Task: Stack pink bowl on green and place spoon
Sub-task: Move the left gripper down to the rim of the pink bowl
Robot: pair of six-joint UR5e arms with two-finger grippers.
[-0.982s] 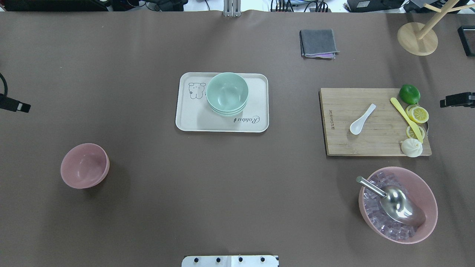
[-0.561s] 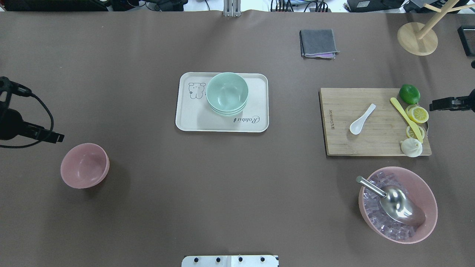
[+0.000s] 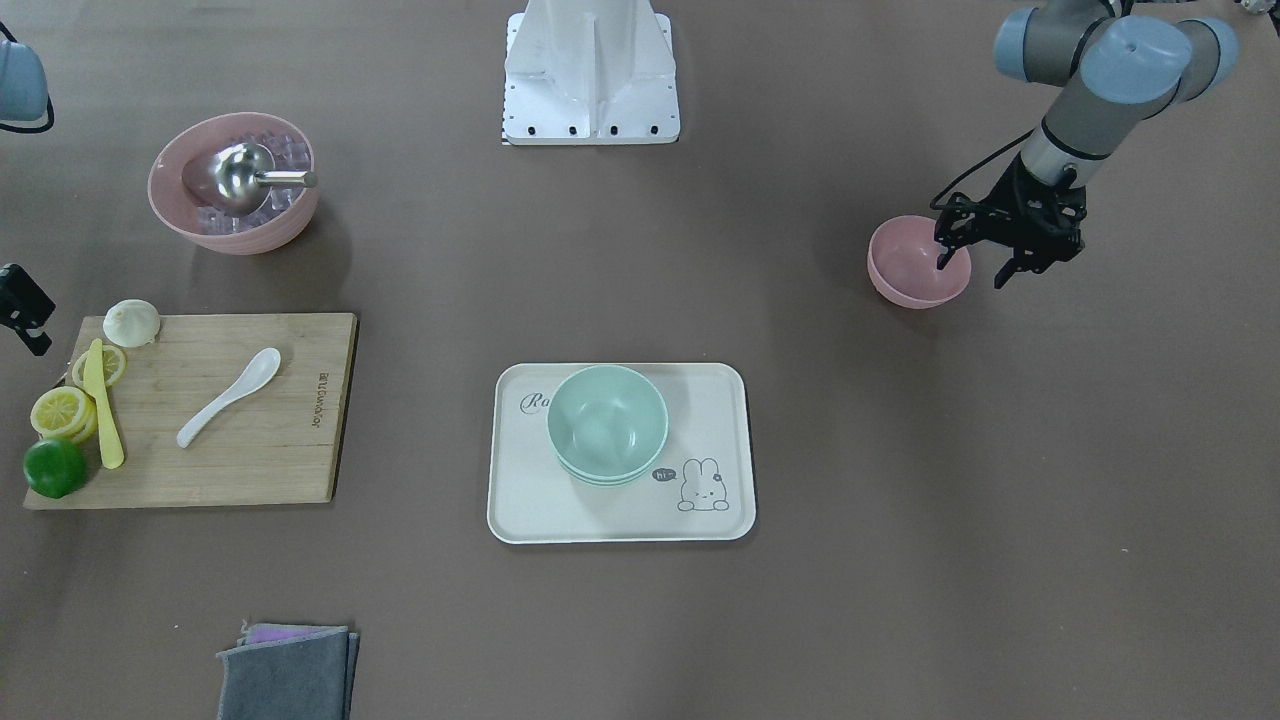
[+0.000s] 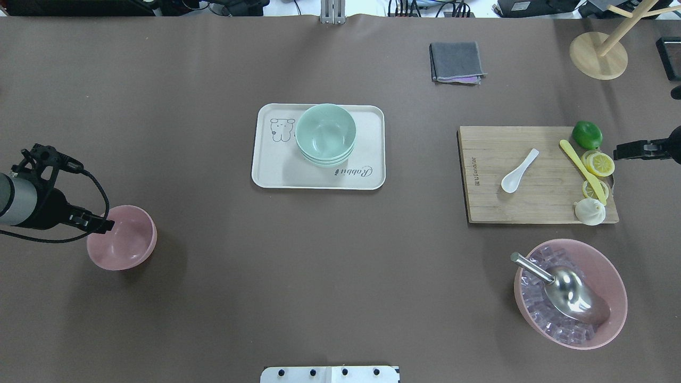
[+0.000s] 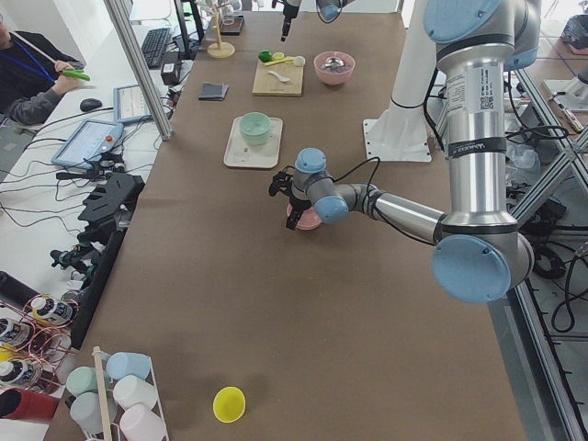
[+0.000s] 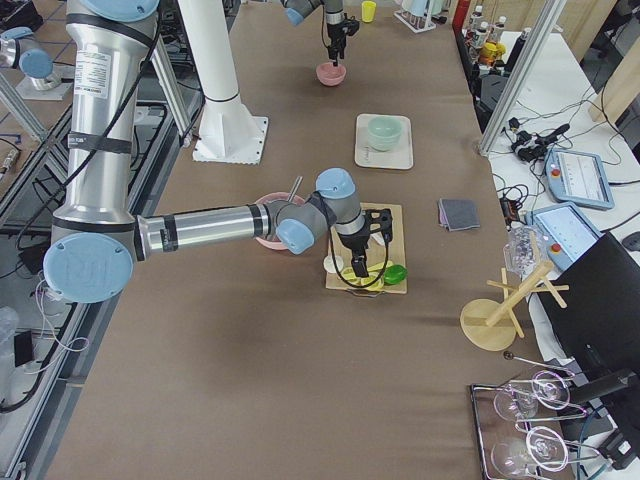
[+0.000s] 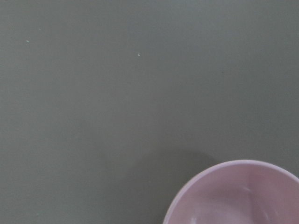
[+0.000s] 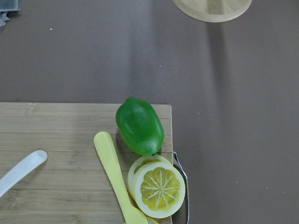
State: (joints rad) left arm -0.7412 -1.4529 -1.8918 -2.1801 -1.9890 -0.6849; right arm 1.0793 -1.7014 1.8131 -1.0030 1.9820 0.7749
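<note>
**Left arm at pink bowl; spoon untouched**

Since the earlier overhead frame, the left gripper (image 3: 970,272) has come in from the table's (image 4: 340,298) left edge and now stands at the pink bowl (image 4: 127,244). Its jaws are spread, one finger inside the bowl's rim and one outside, on the side nearest that edge. The right gripper (image 4: 620,152) has edged inward from the right edge. It hangs over the lemon slices (image 4: 600,163) at the board's (image 4: 489,202) right end. Its jaws are wide open.

Board: lies toward the right edge.
Tray (image 4: 266,170): lies at mid-table, toward the far edge.
Ice bowl (image 4: 612,319): sits near the right corner on the robot's side, with a metal scoop (image 4: 577,298) in it.
Green bowl (image 4: 325,130): upright on the tray, topmost of a nested stack.
Pink bowl: upright on the bare table near the left edge, well apart from the tray and not stacked.
Spoon (image 4: 518,171): white, lying flat at the middle of the board, clear of both grippers.
</note>
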